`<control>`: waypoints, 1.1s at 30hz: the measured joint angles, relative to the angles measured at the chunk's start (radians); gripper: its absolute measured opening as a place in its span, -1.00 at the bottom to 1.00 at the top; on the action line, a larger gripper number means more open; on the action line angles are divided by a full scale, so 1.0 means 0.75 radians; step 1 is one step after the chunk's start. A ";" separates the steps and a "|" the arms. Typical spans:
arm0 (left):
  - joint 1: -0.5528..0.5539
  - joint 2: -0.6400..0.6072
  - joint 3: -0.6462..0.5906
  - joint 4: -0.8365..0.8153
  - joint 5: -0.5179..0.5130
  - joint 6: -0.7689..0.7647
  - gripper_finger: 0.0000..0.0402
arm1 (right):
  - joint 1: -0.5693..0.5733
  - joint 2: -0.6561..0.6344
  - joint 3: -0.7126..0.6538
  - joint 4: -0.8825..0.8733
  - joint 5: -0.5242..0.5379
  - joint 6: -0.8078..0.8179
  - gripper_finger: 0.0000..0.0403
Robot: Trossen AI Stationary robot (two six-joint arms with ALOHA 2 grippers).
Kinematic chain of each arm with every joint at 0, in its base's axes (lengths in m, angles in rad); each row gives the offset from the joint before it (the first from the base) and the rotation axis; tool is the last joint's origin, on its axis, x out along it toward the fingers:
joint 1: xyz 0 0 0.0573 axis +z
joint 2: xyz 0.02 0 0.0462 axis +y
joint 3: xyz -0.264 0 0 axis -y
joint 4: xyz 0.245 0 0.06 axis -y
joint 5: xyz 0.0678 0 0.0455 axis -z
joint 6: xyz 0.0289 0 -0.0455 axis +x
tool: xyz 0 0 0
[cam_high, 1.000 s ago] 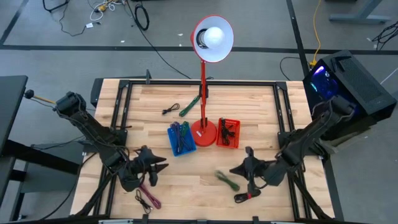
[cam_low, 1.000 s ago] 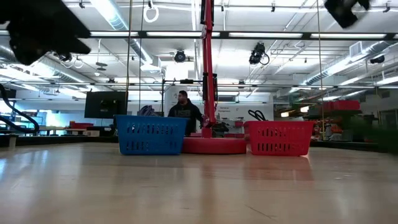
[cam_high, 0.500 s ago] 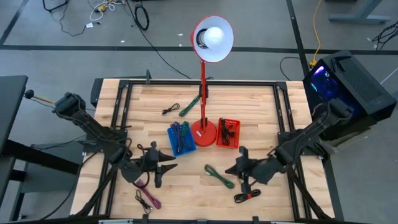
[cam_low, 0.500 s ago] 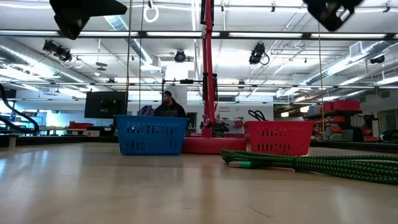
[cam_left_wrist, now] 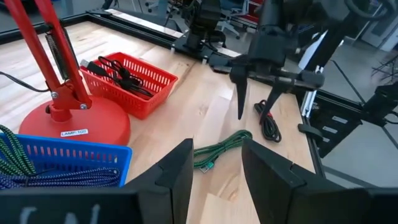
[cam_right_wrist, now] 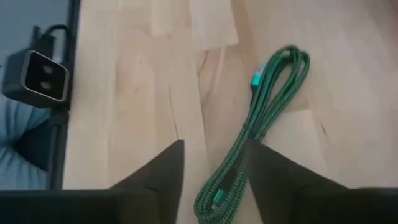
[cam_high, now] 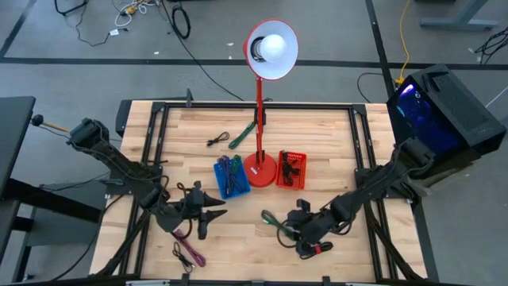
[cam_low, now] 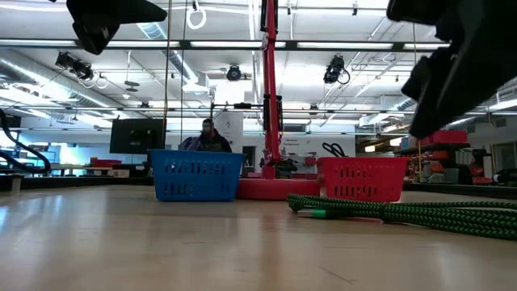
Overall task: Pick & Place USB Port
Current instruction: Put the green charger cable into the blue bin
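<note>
A coiled green USB cable [cam_high: 274, 224] lies flat on the wooden table, right of centre; it also shows in the low view [cam_low: 388, 210] and the right wrist view [cam_right_wrist: 273, 93]. My right gripper [cam_high: 290, 228] hovers open just above the cable's right end. In its wrist view [cam_right_wrist: 214, 146] the fingers stand on either side of that end without touching it. My left gripper [cam_high: 203, 213] waits open to the left, pointing at the cable [cam_left_wrist: 227, 144] from a distance.
A red lamp base [cam_high: 259, 167] stands mid-table between a blue basket [cam_high: 232, 176] and a red basket [cam_high: 290, 169], both holding cables. A red-black cable [cam_high: 313, 250] and a maroon cable [cam_high: 188, 254] lie near the front edge. Two more cables [cam_high: 238, 139] lie at the far side.
My right gripper has moved toward the table's left and come down over the green cable. The cable now lies a little farther left than a second ago. My left gripper has shifted slightly toward the right, then held still.
</note>
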 joint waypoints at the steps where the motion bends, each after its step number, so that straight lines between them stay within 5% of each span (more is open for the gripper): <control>1: 0.000 0.000 0.000 0.000 0.000 0.001 -0.29 | -0.003 0.011 0.000 -0.001 -0.003 0.016 -0.09; 8: 0.000 0.000 0.000 -0.001 0.000 0.000 -0.29 | -0.016 0.111 0.000 -0.004 0.000 0.067 0.09; 28: -0.001 -0.001 -0.002 0.000 0.034 -0.001 -0.29 | -0.042 0.252 0.002 0.043 0.031 0.102 0.01; 33: -0.001 -0.001 -0.002 0.000 0.034 -0.001 -0.29 | -0.043 0.282 0.005 0.020 0.053 0.164 -0.37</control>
